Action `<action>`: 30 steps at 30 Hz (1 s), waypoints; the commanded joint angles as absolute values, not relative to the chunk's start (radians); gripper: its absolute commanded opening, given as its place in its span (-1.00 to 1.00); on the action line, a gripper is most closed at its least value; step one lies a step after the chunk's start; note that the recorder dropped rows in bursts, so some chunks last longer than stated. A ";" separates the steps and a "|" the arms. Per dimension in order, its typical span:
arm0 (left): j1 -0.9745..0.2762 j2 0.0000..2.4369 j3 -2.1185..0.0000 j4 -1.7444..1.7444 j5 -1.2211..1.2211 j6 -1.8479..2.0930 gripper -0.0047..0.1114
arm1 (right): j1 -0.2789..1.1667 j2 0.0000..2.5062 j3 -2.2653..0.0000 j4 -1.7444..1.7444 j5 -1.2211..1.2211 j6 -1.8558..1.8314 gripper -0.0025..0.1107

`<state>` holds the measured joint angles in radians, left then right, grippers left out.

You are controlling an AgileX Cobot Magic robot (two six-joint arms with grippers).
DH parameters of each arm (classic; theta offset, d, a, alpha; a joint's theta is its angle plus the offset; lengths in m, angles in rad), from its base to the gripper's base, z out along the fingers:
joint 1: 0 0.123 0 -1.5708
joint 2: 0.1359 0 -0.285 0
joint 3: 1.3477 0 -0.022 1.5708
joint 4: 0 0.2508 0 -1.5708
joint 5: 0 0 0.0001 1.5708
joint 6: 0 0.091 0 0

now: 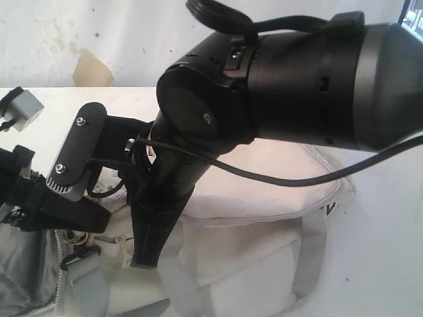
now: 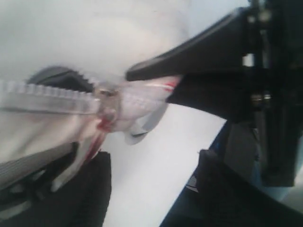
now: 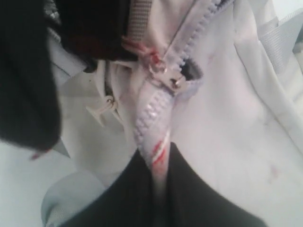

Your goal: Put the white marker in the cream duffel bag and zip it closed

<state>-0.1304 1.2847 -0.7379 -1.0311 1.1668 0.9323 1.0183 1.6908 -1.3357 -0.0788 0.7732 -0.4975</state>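
Zipping looks to be the step in hand. Our right pincer is clamped on the zip tape at one end of the cream duffel bag, which lies across the surface. Our left pincer hangs open beside the slider. We cannot see the white marker, which is presumably inside. Next, the left must pinch the slider's pull and draw it along.
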 commanded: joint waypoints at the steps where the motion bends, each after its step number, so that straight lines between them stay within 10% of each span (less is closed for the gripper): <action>1: -0.132 1.280 -0.788 -1.072 1.221 0.974 0.08 | 1.016 1.686 -1.335 -0.081 0.776 -0.493 -0.94; 30: -0.132 1.309 -0.638 -1.152 1.034 1.174 0.08 | 1.016 1.686 -1.335 -0.082 0.761 -0.493 -0.94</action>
